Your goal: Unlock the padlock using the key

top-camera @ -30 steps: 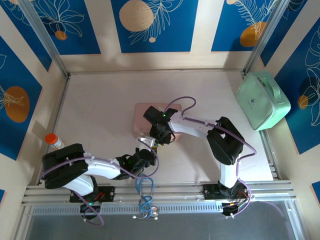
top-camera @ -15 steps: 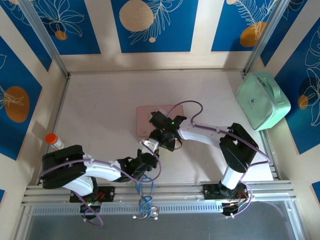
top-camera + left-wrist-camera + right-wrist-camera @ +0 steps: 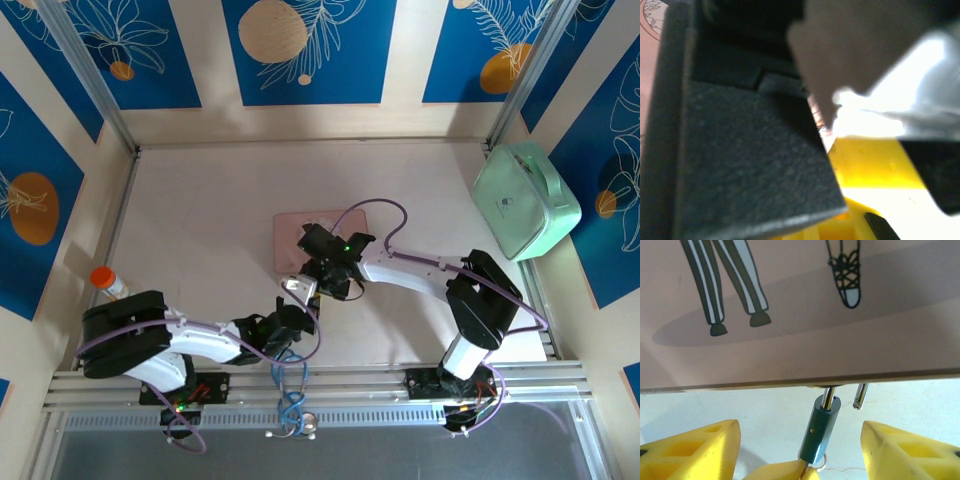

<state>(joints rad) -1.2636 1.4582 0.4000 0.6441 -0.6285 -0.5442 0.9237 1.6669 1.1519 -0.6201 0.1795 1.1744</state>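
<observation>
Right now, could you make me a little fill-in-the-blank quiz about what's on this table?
1. The bag at the right is mint ____.
2. The bottle at the left has an ____ cap.
3. In the right wrist view, the padlock sits between two ____ fingers.
4. The tin beyond it is ____.
Missing words: green; orange; yellow; pink.
</observation>
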